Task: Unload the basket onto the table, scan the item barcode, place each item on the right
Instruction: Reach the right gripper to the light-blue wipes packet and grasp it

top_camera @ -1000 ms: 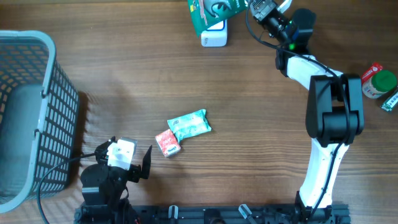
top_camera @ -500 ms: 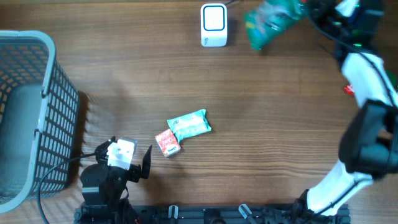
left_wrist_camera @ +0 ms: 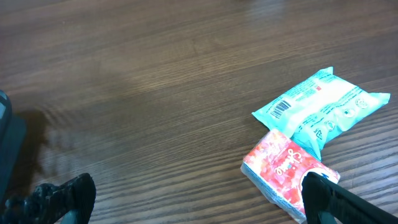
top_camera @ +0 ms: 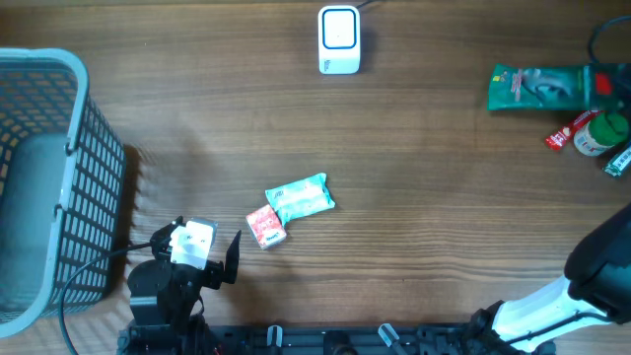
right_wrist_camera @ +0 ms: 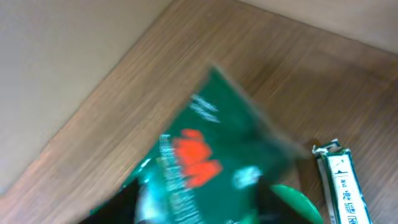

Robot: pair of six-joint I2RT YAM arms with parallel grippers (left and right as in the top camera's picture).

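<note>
I count one green packet lying near the bench's right edge, just beside three small goods and well apart from the single scanner. Two packs, teal and red, lie mid-bench with open wood around them, and one basket fills the left edge. My left gripper stands wide open and empty near the red pack; the right gripper's view is too blurred to tell whether it is open or closed.

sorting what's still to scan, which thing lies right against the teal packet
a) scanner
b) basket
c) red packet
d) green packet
c: the red packet lies touching the lower left end of the teal packet, as both the overhead and the left wrist view show.
</note>
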